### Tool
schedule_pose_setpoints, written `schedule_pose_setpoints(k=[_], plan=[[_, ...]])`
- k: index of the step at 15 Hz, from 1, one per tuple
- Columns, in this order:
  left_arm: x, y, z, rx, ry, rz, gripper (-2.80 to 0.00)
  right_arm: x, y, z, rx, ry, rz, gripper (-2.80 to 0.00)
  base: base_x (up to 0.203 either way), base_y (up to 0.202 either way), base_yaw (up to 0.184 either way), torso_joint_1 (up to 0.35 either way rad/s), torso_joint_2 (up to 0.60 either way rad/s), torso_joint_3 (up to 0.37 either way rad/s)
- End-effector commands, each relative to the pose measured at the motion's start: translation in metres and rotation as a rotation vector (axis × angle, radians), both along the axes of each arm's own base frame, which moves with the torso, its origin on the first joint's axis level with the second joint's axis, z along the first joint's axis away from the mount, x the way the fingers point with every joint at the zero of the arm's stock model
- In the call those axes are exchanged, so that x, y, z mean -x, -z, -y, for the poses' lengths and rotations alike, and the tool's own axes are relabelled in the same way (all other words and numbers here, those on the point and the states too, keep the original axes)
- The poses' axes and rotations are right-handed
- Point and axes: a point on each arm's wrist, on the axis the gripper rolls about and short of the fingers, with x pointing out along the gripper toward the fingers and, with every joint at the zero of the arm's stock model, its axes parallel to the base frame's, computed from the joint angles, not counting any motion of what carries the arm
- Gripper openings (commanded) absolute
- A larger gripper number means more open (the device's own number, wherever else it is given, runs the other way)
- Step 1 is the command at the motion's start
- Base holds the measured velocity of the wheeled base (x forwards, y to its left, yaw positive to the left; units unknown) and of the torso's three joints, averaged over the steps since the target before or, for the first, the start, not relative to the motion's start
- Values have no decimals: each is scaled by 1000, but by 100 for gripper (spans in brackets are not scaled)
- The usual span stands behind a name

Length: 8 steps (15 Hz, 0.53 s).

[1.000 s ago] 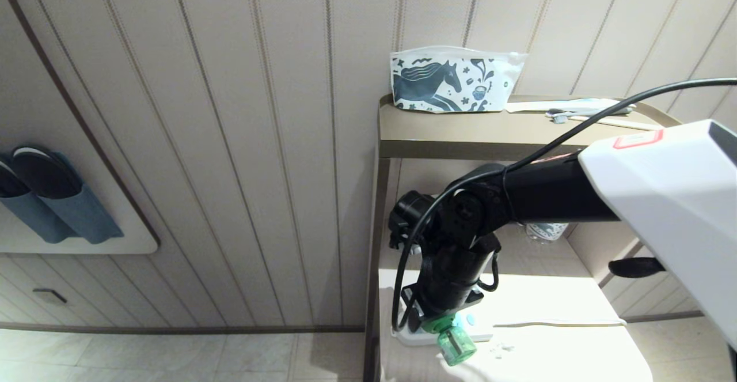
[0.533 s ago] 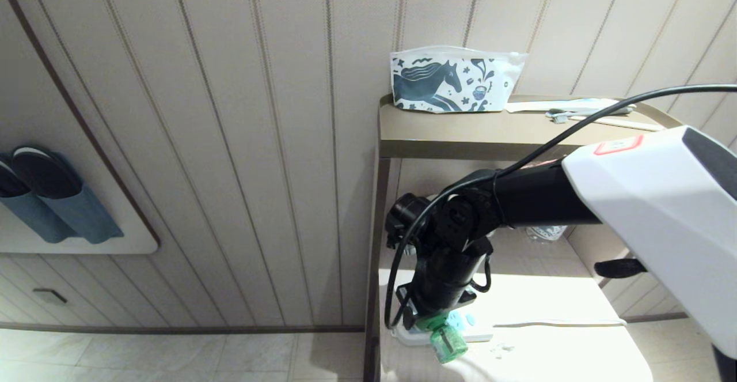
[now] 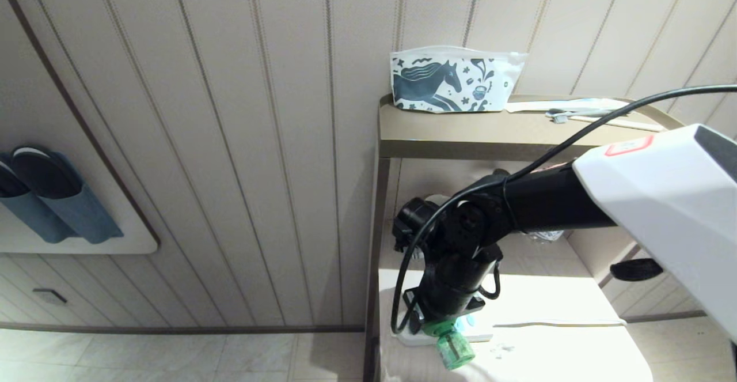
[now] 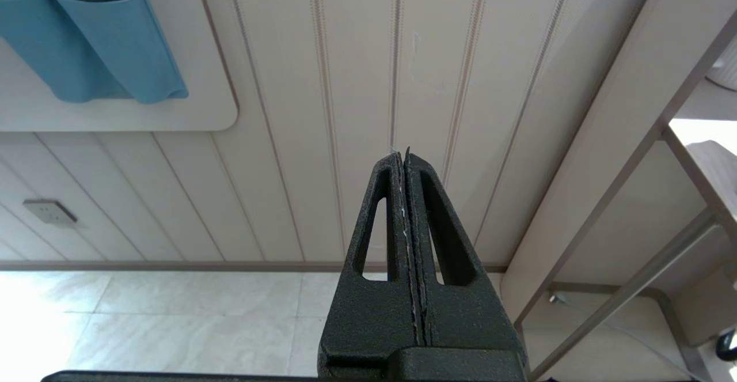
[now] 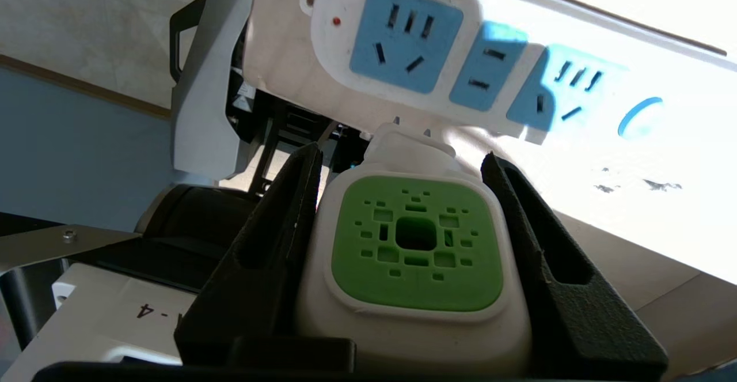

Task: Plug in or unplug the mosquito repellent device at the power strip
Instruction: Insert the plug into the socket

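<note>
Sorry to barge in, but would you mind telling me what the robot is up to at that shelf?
The right claw is shut on the mosquito repellent device, holding it close to the power strip on the lower shelf. The device's prongs are bare and point toward the strip, and all three blue socket faces are empty, so it is not plugged in. The left claw is shut and parked off to the side, facing the wall.

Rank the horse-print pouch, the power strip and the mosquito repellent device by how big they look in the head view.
1. horse-print pouch
2. power strip, partly hidden by the right gripper
3. mosquito repellent device
</note>
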Motion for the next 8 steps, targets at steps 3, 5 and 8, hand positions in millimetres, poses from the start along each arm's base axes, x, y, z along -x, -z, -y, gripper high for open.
schedule_pose_setpoints(k=[3, 5, 8], plan=[[0, 0, 0, 0, 0, -2, -280, 4, -5, 4, -12, 39, 3, -280, 0, 0, 0, 0, 0, 0], [0, 0, 0, 0, 0, -2, -280, 2, -4, 3, -19, 76, -2, -280, 0, 0, 0, 0, 0, 0], [0, 0, 0, 0, 0, -2, -280, 0, -4, 0, -31, 117, -3, -280, 0, 0, 0, 0, 0, 0]])
